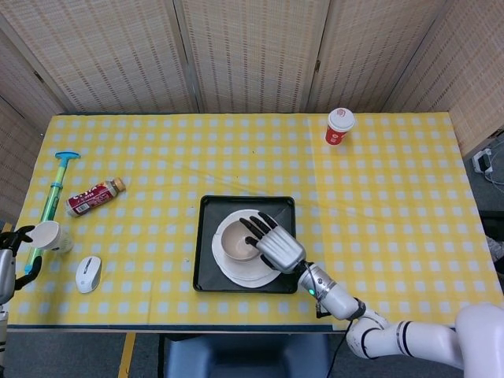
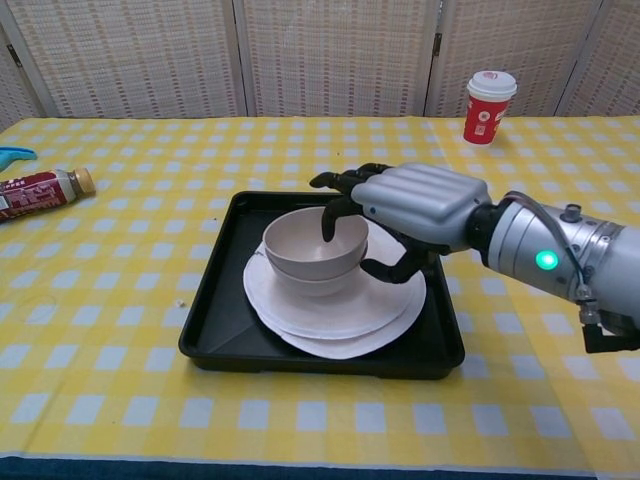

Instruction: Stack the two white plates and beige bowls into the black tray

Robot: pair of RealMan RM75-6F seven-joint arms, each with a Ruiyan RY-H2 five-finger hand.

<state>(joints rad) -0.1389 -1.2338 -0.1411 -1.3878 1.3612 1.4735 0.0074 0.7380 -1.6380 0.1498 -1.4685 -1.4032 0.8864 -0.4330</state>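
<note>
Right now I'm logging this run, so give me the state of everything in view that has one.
beige bowls: nested, upright on the plates.
white plates: stacked in the tray.
black tray: flat on the table.
right hand: over the top bowl's rim, fingers inside; grip unclear.
left hand: at the table edge, holding a white cup.
red paper cup: upright, lidded.
bottle: lying on its side.

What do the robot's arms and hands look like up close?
The right hand has a ribbed silver back and black fingers. Its forearm is silver with a glowing green light and thin cable, then glossy white segments. The left hand looks silver and black too.
</note>
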